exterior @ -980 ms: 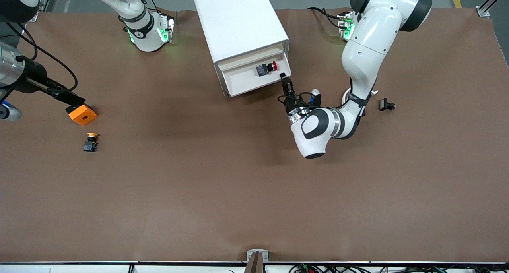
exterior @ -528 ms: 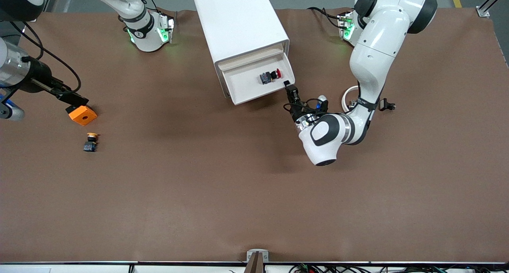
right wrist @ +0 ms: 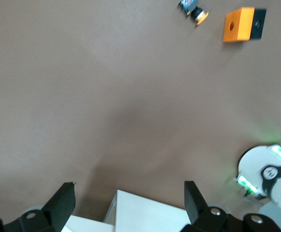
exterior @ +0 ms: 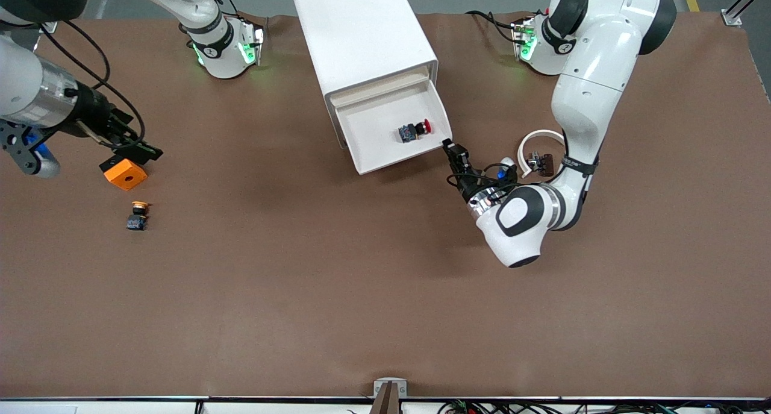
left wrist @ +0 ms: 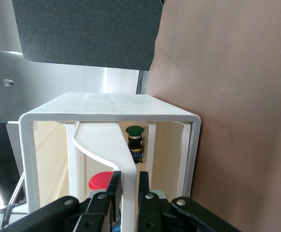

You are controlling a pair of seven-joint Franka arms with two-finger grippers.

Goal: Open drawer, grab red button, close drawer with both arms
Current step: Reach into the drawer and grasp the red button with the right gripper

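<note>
The button [left wrist: 101, 182] is showing whole in the open drawer [left wrist: 112, 159]; the left gripper [left wrist: 127, 186] is not covering it.

The cabinet [exterior: 361, 34] is running off at 12 o'clock.

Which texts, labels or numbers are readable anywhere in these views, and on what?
None can be read.
White cabinet, drawer, red-capped button: no lettering shows.
Left arm: a small dark mark on the wrist band, too small to read.
Right arm: a round mark on the base, too small to read.
Orange cube, yellow-capped button: no print visible.
</note>
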